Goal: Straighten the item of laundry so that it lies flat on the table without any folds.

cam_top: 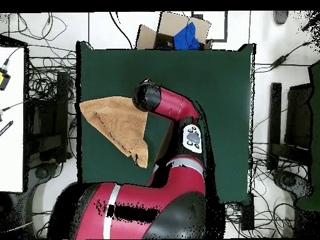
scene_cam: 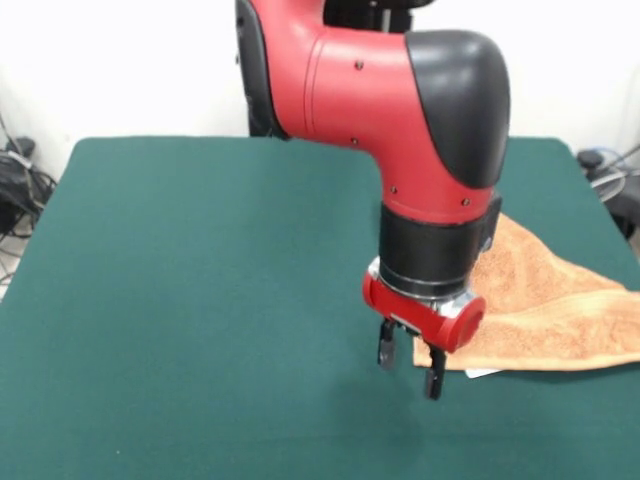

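Observation:
The orange-tan towel (scene_cam: 560,310) lies at the right side of the green table (scene_cam: 200,280), folded over itself into a rough triangle, its right part running off the picture's edge. A small white tag (scene_cam: 482,373) peeks out under its near left corner. My gripper (scene_cam: 408,368) hangs just above the table at that corner, fingers apart and empty. In the overhead view the towel (cam_top: 115,125) lies at the table's (cam_top: 219,81) left edge, and the arm's wrist (cam_top: 147,98) covers the gripper beside the towel's corner.
A cardboard box (cam_top: 159,32) with a blue thing (cam_top: 186,36) in it stands beyond the table's far edge in the overhead view. Cables lie all round the table. A white surface (cam_top: 9,119) stands at the left.

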